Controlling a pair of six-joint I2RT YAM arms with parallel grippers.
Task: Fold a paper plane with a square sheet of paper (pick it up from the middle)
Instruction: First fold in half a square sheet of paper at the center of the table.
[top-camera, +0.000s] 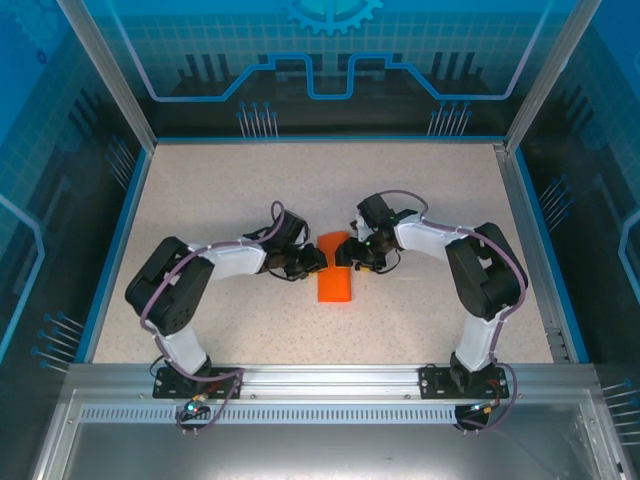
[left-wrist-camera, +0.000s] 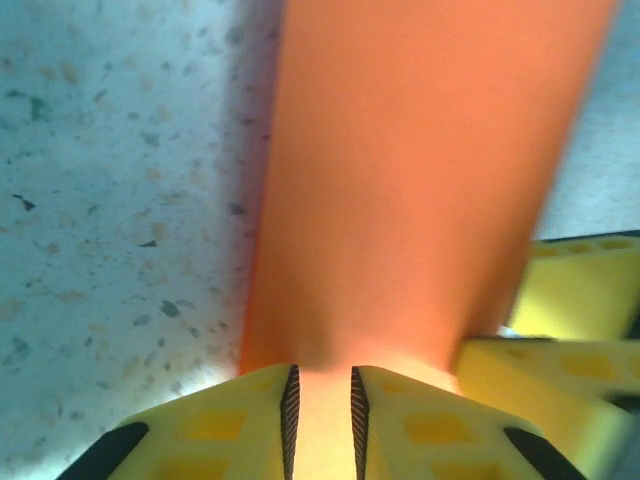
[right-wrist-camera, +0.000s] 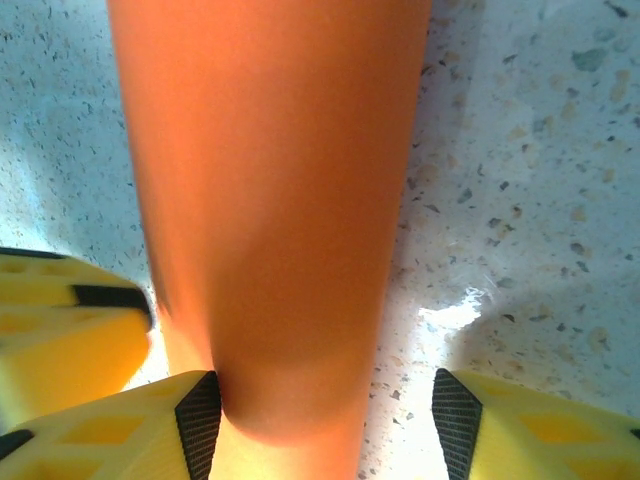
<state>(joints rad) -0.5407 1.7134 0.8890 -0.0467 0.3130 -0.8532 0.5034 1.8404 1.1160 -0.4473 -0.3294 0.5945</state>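
- Orange and blurred at its edges, the sheet of paper (left-wrist-camera: 400, 180) runs off the top of both wrist views, so you cannot see its far end or its full outline there.
- From the top camera you see it as a narrow folded strip lying on the speckled table (top-camera: 220, 190), near the middle, between the two arms. Its upper part is covered by the grippers, and any creases are too small to make out.
- Your left gripper (left-wrist-camera: 320, 385) is pinched almost closed. Its black pads (left-wrist-camera: 290, 410) stand a sliver apart, and the near end of the paper narrows into the gap between them, but it is opening, not grasping the sheet.
- Your right gripper (right-wrist-camera: 325, 395) is spread wide and unclenched. The paper passes between its fingers, close against the pad on the left of that view (right-wrist-camera: 200, 415), with bare table between the paper and the other pad. You cannot tell whether that pad really touches the paper.
- In each wrist view, yellow fingers of the other gripper sit just beside the paper, partly cut off by the frame edge.
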